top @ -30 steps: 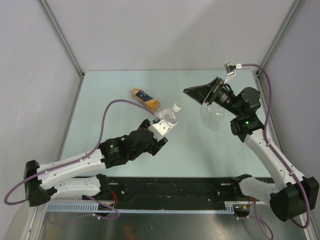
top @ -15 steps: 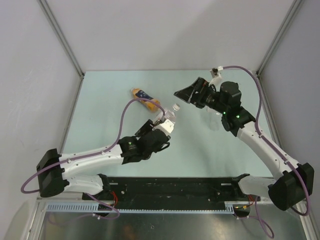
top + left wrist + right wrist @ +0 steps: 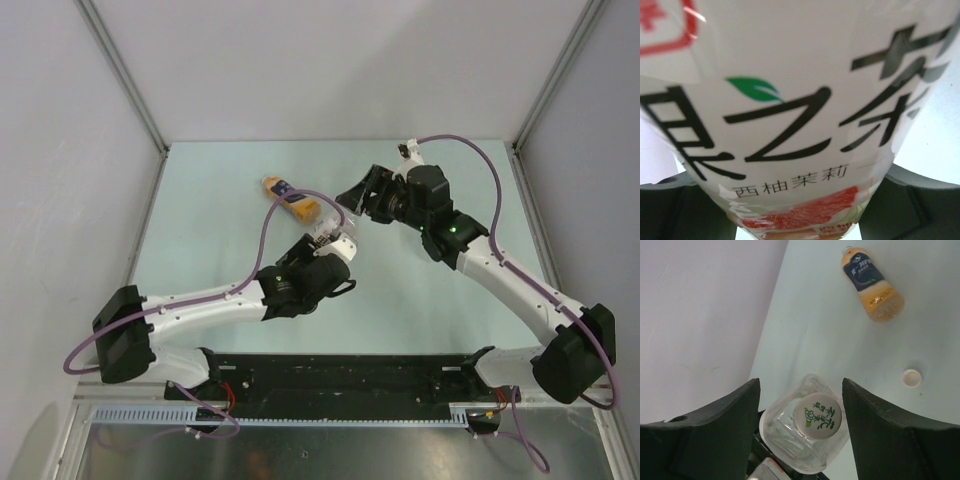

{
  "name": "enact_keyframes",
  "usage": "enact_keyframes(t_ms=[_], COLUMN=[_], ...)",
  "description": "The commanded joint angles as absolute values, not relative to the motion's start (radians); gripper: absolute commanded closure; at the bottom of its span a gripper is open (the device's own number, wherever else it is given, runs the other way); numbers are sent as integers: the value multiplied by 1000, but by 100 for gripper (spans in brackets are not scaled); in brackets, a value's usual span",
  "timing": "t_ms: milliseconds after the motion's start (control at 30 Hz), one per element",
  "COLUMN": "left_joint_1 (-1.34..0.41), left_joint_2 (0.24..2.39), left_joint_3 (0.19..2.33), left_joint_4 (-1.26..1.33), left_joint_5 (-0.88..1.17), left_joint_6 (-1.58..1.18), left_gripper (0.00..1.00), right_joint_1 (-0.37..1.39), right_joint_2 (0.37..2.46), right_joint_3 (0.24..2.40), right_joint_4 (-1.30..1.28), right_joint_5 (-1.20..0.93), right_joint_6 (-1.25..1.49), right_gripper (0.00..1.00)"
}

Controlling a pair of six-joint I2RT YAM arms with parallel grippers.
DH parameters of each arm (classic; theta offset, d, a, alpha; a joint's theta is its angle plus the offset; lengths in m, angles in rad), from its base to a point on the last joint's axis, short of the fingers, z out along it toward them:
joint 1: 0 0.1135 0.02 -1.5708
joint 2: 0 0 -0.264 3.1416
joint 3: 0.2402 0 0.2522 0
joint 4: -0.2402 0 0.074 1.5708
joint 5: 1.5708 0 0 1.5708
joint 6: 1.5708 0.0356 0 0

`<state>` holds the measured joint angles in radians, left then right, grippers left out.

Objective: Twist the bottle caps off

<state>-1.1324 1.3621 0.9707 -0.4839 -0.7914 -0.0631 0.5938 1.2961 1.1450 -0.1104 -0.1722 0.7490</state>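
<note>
My left gripper [image 3: 335,246] is shut on a clear bottle [image 3: 334,234] and holds it tilted above the table. In the left wrist view the bottle's white label [image 3: 790,115] with black characters fills the frame, and dark fingers [image 3: 670,205] show at both lower corners. The bottle's whitish cap [image 3: 818,415] with green print faces the right wrist camera. My right gripper [image 3: 801,390] straddles this cap, with a gap on each side. From above, the right gripper [image 3: 352,200] sits just over the bottle's neck.
An orange bottle [image 3: 290,197] with a dark blue label lies on its side behind the held bottle, also plain in the right wrist view as the orange bottle [image 3: 871,285]. A loose white cap [image 3: 912,377] lies on the pale green table [image 3: 220,250]. Grey walls enclose the sides.
The right arm has moved a little left and down until its fingers flank the cap, and the jaws have narrowed. The left arm has shifted the bottle slightly toward it.
</note>
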Motion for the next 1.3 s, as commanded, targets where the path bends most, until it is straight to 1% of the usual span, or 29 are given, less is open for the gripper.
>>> enact_keyframes(t_ms=[0, 200, 400, 633, 833, 933, 1133, 1267], left_joint_1=[-1128, -1126, -1119, -1111, -1111, -1111, -1108, -1097], left_joint_2=[1372, 1377, 1367, 1367, 1370, 1371, 1362, 1354], left_joint_3=[1022, 1018, 1008, 1008, 1005, 1005, 998, 997], left_joint_4=[-480, -488, -496, -500, -502, -505, -506, -504], left_joint_5=[-826, -821, -822, -819, -816, -816, -805, -763], left_joint_6=[-84, -89, -92, -88, -90, -92, -94, -88], left_gripper=[100, 100, 100, 100, 100, 100, 100, 100], right_joint_1=[610, 620, 622, 622, 621, 620, 621, 619], right_joint_2=[1294, 1281, 1248, 1218, 1225, 1234, 1231, 1214], right_joint_3=[1194, 1194, 1190, 1149, 1142, 1138, 1132, 1120], right_joint_4=[-119, -128, -142, -104, -96, -90, -77, -60], right_joint_5=[-120, -86, -45, -26, -41, -53, -58, -67], right_joint_6=[741, 742, 745, 768, 775, 779, 767, 742], right_gripper=[31, 36, 38, 47, 61, 72, 97, 100])
